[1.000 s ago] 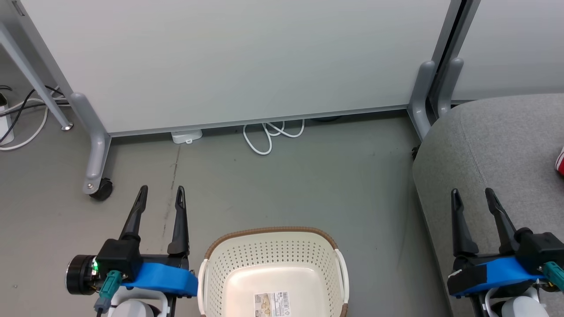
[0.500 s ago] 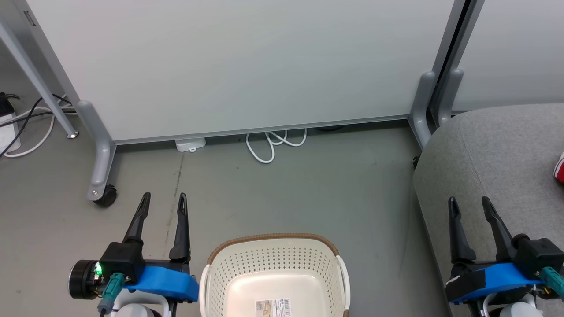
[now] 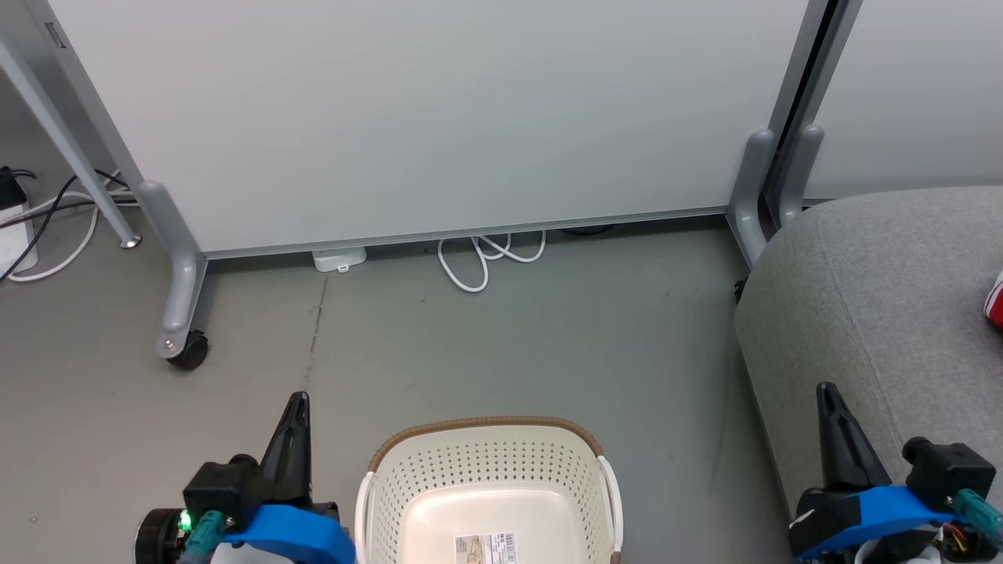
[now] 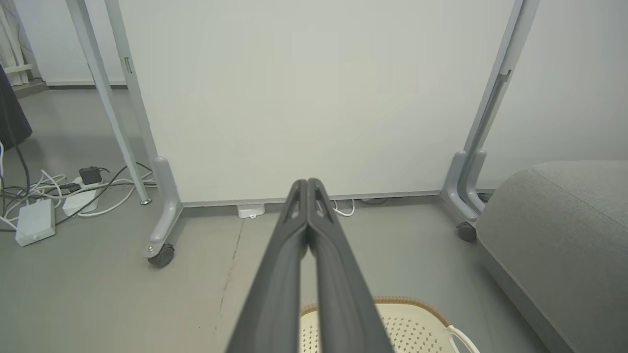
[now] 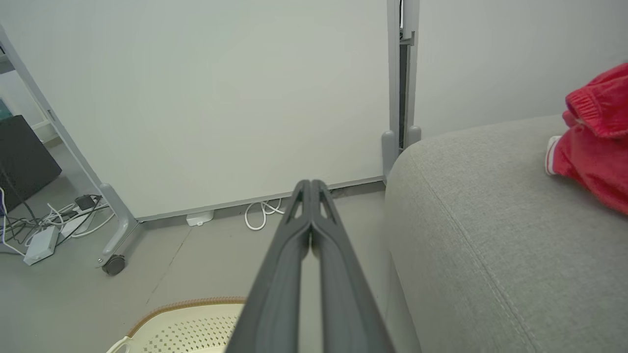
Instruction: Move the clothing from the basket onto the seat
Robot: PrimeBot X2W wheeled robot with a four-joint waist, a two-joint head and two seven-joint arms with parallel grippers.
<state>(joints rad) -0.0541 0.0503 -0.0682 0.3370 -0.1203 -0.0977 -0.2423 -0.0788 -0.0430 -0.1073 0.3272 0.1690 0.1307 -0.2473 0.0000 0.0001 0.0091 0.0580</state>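
Observation:
The cream perforated basket [image 3: 486, 470] stands on the floor at the bottom centre, holding nothing but a barcode sticker on its bottom. Its brown rim also appears in the left wrist view [image 4: 417, 304] and the right wrist view [image 5: 181, 309]. The grey seat [image 3: 885, 298] fills the right side. Red clothing [image 5: 596, 142] with white trim lies on the seat [image 5: 490, 220] at the far right, and a sliver of it [image 3: 996, 301] touches the head view's right edge. My left gripper [image 3: 296, 401] is shut beside the basket's left side. My right gripper [image 3: 824, 392] is shut over the seat's front edge.
A pale partition panel [image 3: 439, 110] on grey castor legs [image 3: 179, 313] stands behind the basket. A white cable loop [image 3: 478, 258] lies at its foot. More cables and a power strip [image 4: 54, 196] sit at the far left.
Both grippers have shut, their fingers coming together from wide apart. Both arms have drawn back toward the bottom of the head view. Earlier the camera tilted slightly.

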